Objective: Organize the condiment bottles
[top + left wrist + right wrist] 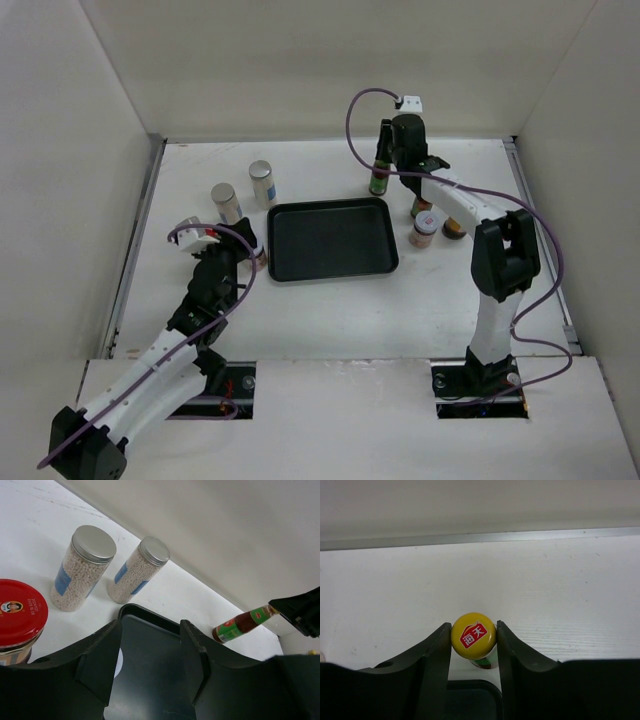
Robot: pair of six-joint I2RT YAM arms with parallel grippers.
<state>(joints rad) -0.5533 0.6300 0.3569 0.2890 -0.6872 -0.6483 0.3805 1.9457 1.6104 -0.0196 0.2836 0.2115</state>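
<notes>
Near the far edge of the tabletop [300, 310], just past the far right corner of the black tray [330, 240], I have the right gripper [473, 630] closed around the yellow cap of a sauce bottle [239, 626]. My right wrist view shows both fingers pressed against the sides of that cap. The bottle is upright, but I cannot tell whether its base is on the tabletop or just off it.

At the tray's left edge my left gripper [150, 635] is partly open, with nothing between its fingers; through the gap I see only the tray floor. A red-capped jar [20, 612] stands just outside the left finger, well left of the tray.

Toward the far left corner, one shaker [82, 567] and the other shaker [139, 569] stand upright close together. They are not touching, and both are off the tray.

Along the tray's right edge, partly behind my right arm, I make out a second sauce bottle [420, 207] and a white-capped jar [422, 233]. One more small jar [452, 228] sits just beside that, too small for me to make out clearly.
</notes>
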